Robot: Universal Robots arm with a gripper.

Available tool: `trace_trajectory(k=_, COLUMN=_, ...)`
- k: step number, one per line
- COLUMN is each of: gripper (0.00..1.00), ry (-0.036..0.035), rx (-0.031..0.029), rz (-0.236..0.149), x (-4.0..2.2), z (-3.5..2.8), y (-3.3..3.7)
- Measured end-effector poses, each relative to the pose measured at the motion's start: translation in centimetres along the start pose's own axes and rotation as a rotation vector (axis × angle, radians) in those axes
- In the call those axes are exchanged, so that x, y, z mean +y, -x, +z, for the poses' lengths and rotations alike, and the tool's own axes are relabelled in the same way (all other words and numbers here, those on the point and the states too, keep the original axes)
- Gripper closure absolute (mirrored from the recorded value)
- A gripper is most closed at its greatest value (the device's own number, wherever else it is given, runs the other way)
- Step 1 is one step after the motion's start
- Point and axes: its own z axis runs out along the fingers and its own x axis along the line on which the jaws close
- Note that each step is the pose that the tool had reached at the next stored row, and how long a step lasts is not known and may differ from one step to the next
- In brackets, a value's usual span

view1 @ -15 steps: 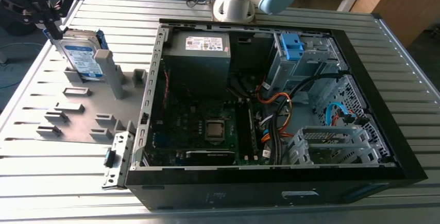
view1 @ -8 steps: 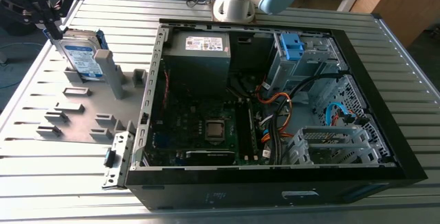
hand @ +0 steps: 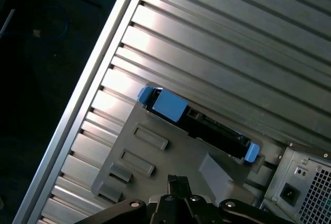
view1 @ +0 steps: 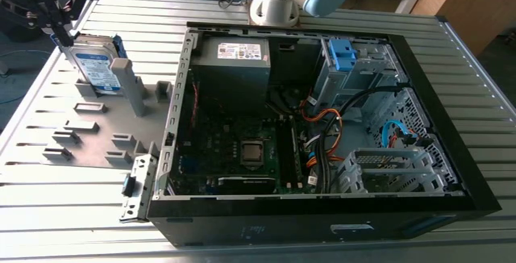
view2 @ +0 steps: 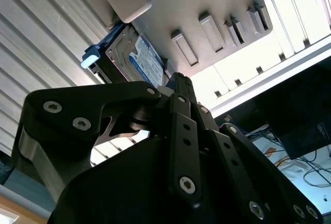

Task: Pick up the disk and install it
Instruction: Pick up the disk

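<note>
Exterior view: disk stands on edge in a grey holder on the bench, left of the open PC case, end effector at its top. Second wrist view: end effector closed, empty. First wrist view: blue rails on the ends. Probably stiff, dense, shock-shy; pinch the metal faces.
</note>
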Motion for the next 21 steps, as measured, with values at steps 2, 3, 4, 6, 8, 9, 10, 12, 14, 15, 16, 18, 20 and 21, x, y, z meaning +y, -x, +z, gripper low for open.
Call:
trace_trajectory(k=2, gripper=0.89, ry=0.0, rx=0.0001, rz=-0.004, x=0.0, z=0.0, y=0.0)
trace_trajectory(k=3, gripper=0.89, ry=0.0, rx=0.0002, rz=-0.006, x=0.0, z=0.0, y=0.0)
trace_trajectory(k=4, gripper=0.89, ry=0.0, rx=0.0003, rz=-0.007, x=0.0, z=0.0, y=0.0)
trace_trajectory(k=6, gripper=0.89, ry=0.0, rx=0.0003, rz=-0.011, x=0.0, z=0.0, y=0.0)
trace_trajectory(k=8, gripper=0.89, ry=0.0, rx=0.0004, rz=-0.015, x=0.0, z=0.0, y=0.0)
trace_trajectory(k=9, gripper=0.89, ry=0.0, rx=0.0004, rz=-0.016, x=0.0, z=0.0, y=0.0)
trace_trajectory(k=10, gripper=0.89, ry=0.0001, rx=0.0005, rz=-0.018, x=0.0, z=0.0, y=0.0)
trace_trajectory(k=12, gripper=0.89, ry=0.0001, rx=0.0005, rz=-0.021, x=0.0, z=0.0, y=0.0)
trace_trajectory(k=14, gripper=0.89, ry=0.0001, rx=0.0006, rz=-0.025, x=0.0, z=0.0, y=0.0)
trace_trajectory(k=15, gripper=0.89, ry=0.0001, rx=0.0007, rz=-0.027, x=0.0, z=0.0, y=0.0)
trace_trajectory(k=16, gripper=0.89, ry=0.0001, rx=0.0007, rz=-0.028, x=0.0, z=0.0, y=0.0)
trace_trajectory(k=18, gripper=0.89, ry=0.0001, rx=0.0008, rz=-0.032, x=0.0, z=0.0, y=0.0)
trace_trajectory(k=20, gripper=0.89, ry=0.0002, rx=0.0009, rz=-0.035, x=0.0, z=0.0, y=0.0)
trace_trajectory(k=21, gripper=0.89, ry=0.0002, rx=0.0009, rz=-0.037, x=0.0, z=0.0, y=0.0)
